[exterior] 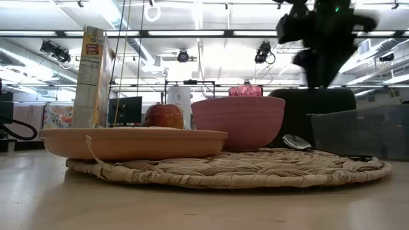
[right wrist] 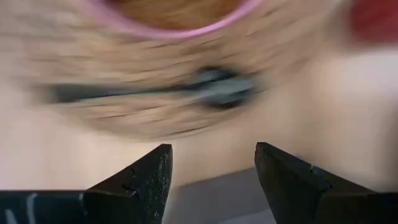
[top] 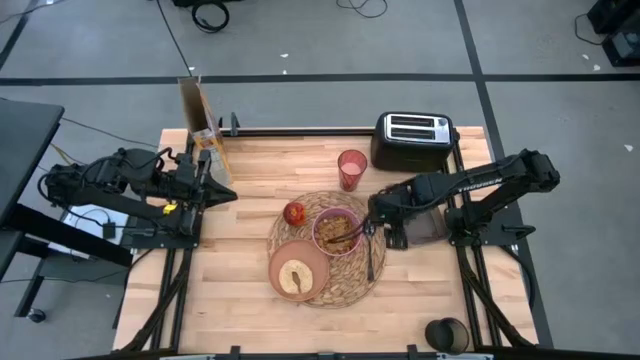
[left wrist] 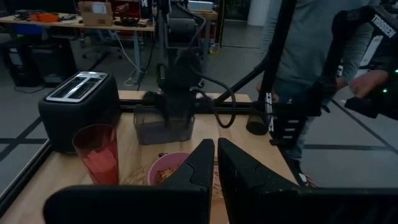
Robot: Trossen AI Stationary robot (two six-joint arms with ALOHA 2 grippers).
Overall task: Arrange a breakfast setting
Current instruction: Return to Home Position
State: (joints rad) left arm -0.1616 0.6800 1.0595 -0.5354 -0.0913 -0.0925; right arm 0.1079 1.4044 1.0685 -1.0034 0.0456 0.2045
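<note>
A round woven straw placemat (top: 352, 290) carries a smooth tan plate (top: 275, 262), a pink bowl (top: 318, 228), a glossy apple (top: 294, 213), toast (top: 295, 278) and a blurred dark spoon (right wrist: 217, 87). The translucent tumbler (top: 351, 168) stands just beyond. The right gripper (right wrist: 211, 152) hovers spread and empty. The left gripper (left wrist: 216, 146) is pressed together at the table's edge.

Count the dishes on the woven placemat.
2. The pink bowl sits near the placemat middle; the tan plate, holding toast, lies at its lower left in the high view. The red tumbler appears just off it.
</note>
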